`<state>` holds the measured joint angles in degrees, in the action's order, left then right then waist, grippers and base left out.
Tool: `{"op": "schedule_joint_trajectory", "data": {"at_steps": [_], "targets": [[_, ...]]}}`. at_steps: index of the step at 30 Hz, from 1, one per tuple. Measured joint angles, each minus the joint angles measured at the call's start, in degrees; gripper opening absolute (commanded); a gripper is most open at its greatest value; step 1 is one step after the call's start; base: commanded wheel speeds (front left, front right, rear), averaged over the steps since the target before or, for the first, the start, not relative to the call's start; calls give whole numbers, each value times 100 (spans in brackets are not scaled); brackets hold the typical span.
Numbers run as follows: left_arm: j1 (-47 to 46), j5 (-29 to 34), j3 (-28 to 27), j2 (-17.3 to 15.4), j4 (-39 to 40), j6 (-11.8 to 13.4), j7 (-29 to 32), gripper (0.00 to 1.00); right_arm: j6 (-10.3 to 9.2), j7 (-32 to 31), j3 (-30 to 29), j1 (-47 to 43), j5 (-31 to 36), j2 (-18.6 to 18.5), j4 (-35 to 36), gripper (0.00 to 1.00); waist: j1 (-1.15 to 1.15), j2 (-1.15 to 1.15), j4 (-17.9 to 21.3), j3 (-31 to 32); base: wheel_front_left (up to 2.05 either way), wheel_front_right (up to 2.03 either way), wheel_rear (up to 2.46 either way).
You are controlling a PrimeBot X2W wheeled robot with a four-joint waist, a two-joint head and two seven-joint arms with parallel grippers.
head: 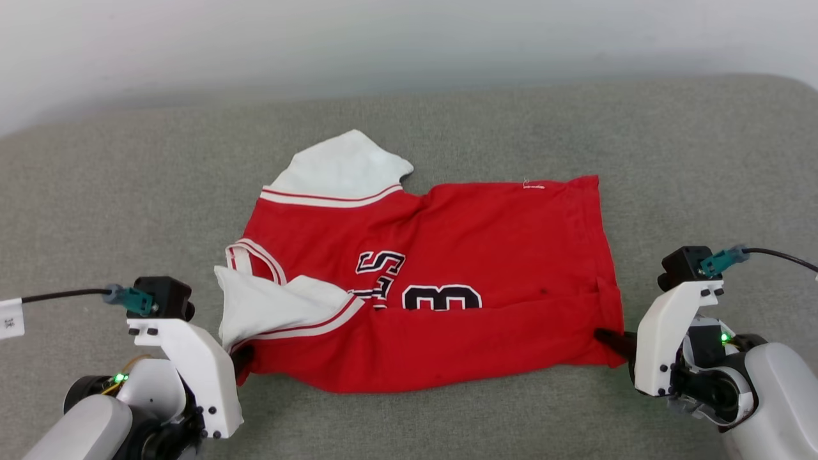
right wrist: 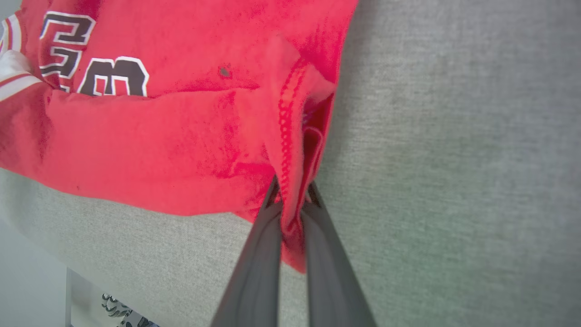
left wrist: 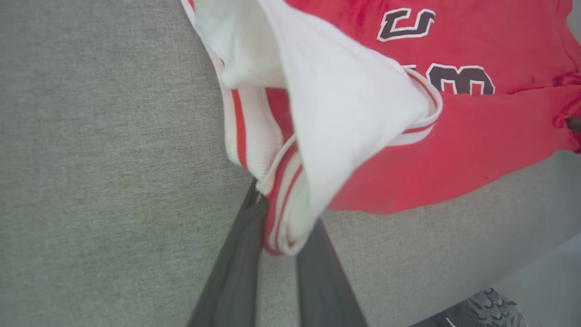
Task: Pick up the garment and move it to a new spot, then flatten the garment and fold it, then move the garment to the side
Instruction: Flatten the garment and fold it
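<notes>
The garment (head: 447, 255), a bright red shirt, lies spread on the grey cushion (head: 671, 147), about midway between its left and right sides and closer to the near edge than the far one. Its collar end points towards the left side and its hem (head: 604, 255) towards the right. One white sleeve (head: 345, 166) points towards the far edge; the other sleeve (head: 281, 310) is crumpled over the shirt's near left corner. A strip of red cloth along the near side is folded up over the lower part of the dark numerals (head: 441, 297). The left gripper (head: 243, 359) is clamped on the red-striped white sleeve end at that near left corner; in the left wrist view its two dark fingers (left wrist: 236, 263) pinch a bunch of striped cloth between them. The right gripper (head: 607, 338) is closed on the near right corner of the hem, and the right wrist view shows the stitched red edge squeezed between its fingertips (right wrist: 265, 236).
</notes>
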<state>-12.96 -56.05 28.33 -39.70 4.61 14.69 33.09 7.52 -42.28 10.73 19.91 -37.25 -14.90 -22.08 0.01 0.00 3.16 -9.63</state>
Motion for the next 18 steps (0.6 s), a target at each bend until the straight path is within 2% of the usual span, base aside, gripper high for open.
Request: {"op": "schedule_joint_trajectory", "data": {"at_steps": [9,18], "targets": [[483,-51,-65,-59,97,105,-197,0,0,-220,292,-266,1,-358,675,0,-1,0,46,680,0,0,0],[1363,-374,-56,-171,268,300,-140,0,0,-576,162,-1127,48,-430,1169,0,-2,0,5,1097,0,0,0]]}}
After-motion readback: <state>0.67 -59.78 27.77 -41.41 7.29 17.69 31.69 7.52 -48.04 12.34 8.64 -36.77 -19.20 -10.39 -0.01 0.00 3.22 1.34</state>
